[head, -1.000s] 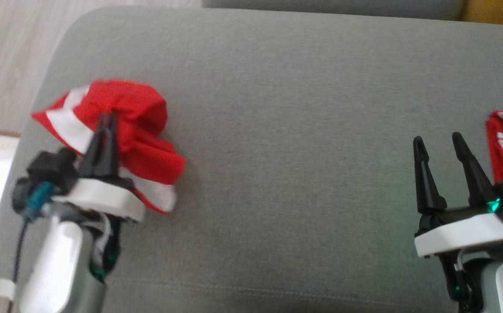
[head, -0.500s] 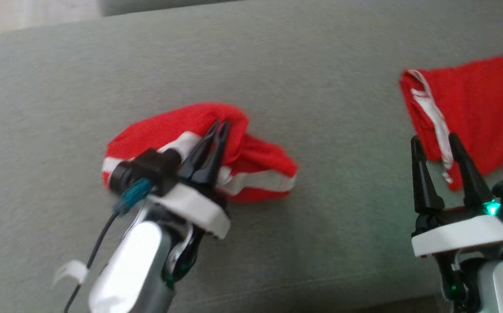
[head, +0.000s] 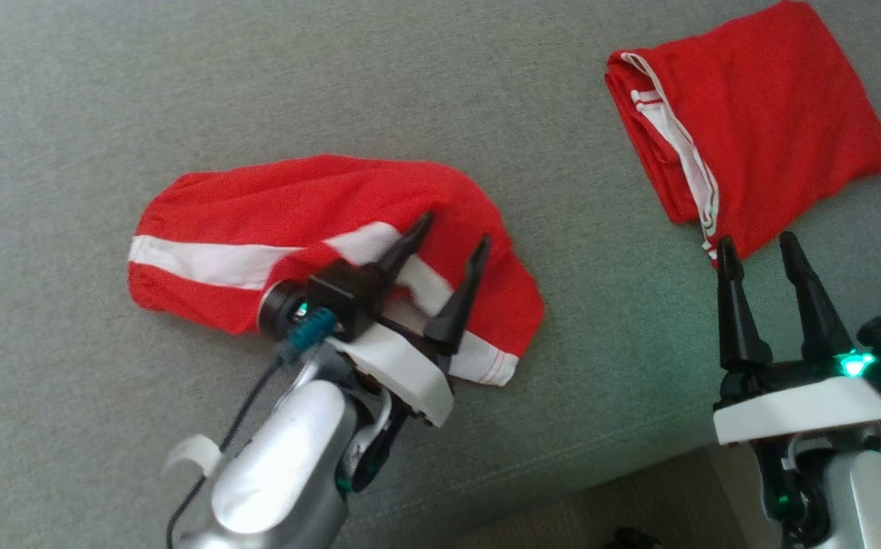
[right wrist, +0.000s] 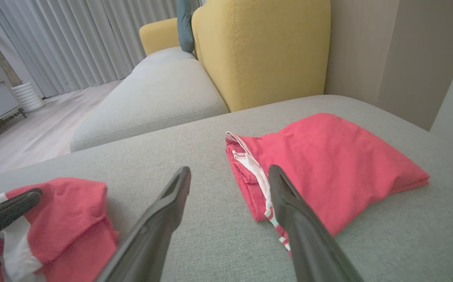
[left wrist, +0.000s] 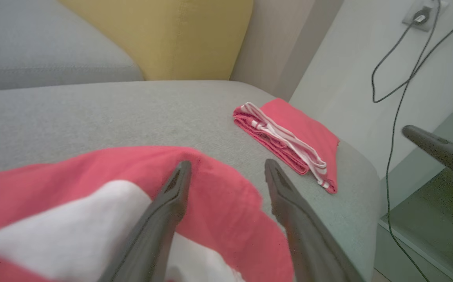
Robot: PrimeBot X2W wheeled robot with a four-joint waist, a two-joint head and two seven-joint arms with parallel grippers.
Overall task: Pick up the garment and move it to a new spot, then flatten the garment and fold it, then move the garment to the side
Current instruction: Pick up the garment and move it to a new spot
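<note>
Head view, from the bottom edge upward: the left gripper (head: 454,232) at lower centre has its two dark fingers spread wide and clamps nothing. It is poised over the lower right part of a rumpled red cloth garment with a broad white stripe (head: 273,206); whether the tips touch the cloth I cannot tell. At the lower right the right gripper (head: 757,242) also has its fingers apart and empty, above the grey fabric sofa seat (head: 486,91). The striped garment lies left of centre on that seat, free of both grippers, bunched and creased, with one corner turned over at the lower right. Farther off, in the upper right, a neatly folded red garment with white trim (head: 760,114) rests well apart from it, and in the left wrist view a yellow upholstered backrest (left wrist: 171,35) rises beyond the seat. As I judge it, setting the garment down in its working spot looks done. Spreading it flat, folding it and moving it aside, perhaps next to the folded piece, are all yet to come.
</note>
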